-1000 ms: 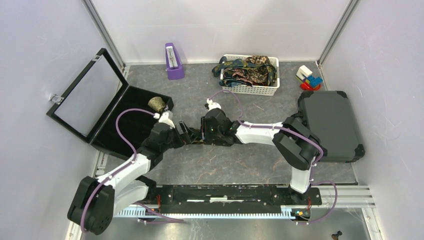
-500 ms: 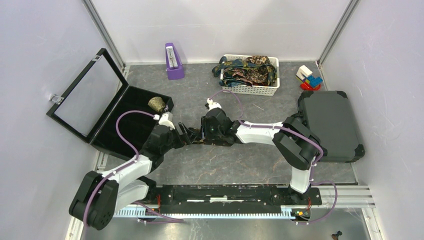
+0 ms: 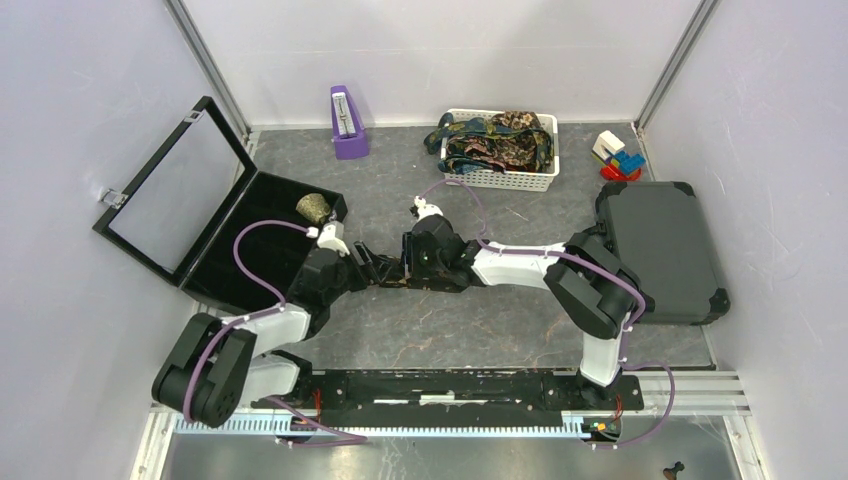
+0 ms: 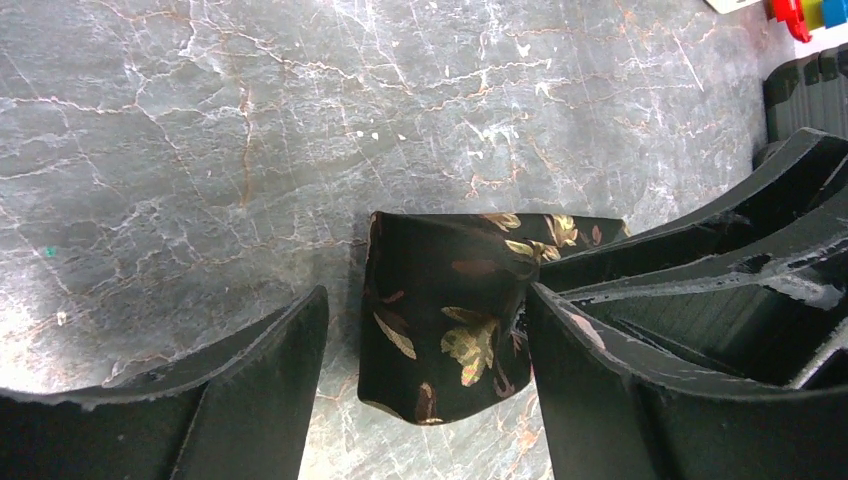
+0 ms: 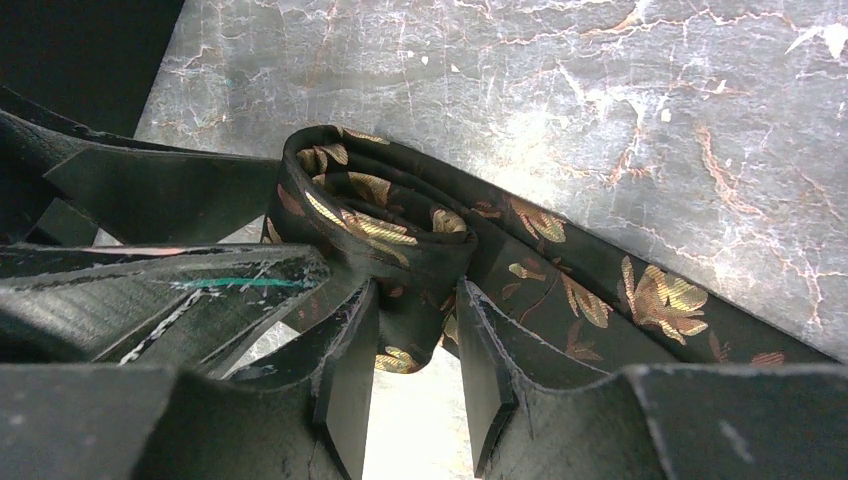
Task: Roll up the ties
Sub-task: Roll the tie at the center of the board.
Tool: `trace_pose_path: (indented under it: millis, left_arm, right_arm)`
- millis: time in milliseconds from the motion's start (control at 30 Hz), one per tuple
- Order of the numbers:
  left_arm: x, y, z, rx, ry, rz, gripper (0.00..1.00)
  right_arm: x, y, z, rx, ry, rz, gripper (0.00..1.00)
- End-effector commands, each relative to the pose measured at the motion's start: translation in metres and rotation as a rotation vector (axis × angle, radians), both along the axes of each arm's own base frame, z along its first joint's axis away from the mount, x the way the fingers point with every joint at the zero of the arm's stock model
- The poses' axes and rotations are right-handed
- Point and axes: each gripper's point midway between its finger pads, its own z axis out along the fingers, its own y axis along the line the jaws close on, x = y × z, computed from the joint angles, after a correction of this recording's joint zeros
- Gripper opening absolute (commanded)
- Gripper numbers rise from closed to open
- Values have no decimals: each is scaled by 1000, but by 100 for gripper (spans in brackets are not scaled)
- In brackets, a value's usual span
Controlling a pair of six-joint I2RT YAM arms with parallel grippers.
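The grey stone tabletop [image 3: 450,330] holds everything. A big black box [image 3: 235,255] lies open by the left edge, and 1 rolled-up tie [image 3: 315,208] sits in its far corner. A dark grey case [image 3: 665,250] lies shut by the right edge. A white basket [image 3: 505,180] stands by the far edge, full of loose ties [image 3: 495,140]. Left of the basket stands a purple metronome [image 3: 347,123]. Some little toy blocks [image 3: 620,157] sit in the far right corner.

The 2 grippers meet nose to nose near the middle of the tabletop, just beside the black box.

The right gripper [image 5: 415,300] is pinched on the dark tie [image 5: 400,220] with gold leaves. Its 2 fingers squeeze the rolled part from both sides. The rest of the tie runs flat along the tabletop, away from the roll.

The left gripper [image 4: 428,300] has its fingers wide apart, 1 on each side of the roll [image 4: 440,320]. 1 finger has a clear gap to the cloth. The other finger is right against the roll, next to the right gripper's fingers. It is not squeezing the roll.
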Motion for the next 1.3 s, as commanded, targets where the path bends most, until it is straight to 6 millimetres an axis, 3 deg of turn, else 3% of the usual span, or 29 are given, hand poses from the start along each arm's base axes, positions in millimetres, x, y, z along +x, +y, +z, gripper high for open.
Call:
trace_pose_path:
  millis: [0, 533, 933, 1267]
  left_arm:
    - [9, -5, 7, -24, -67, -19, 76]
    - [8, -17, -11, -84, -49, -60, 63]
    - [7, -23, -16, -111, -35, -83, 48]
    - [6, -9, -20, 2, -2, -40, 46]
  right_arm:
    - [6, -4, -9, -28, -5, 3, 41]
    - [7, -5, -15, -32, 7, 9, 41]
    - [10, -5, -14, -29, 6, 10, 41]
    - [9, 0, 9, 11, -19, 35, 43]
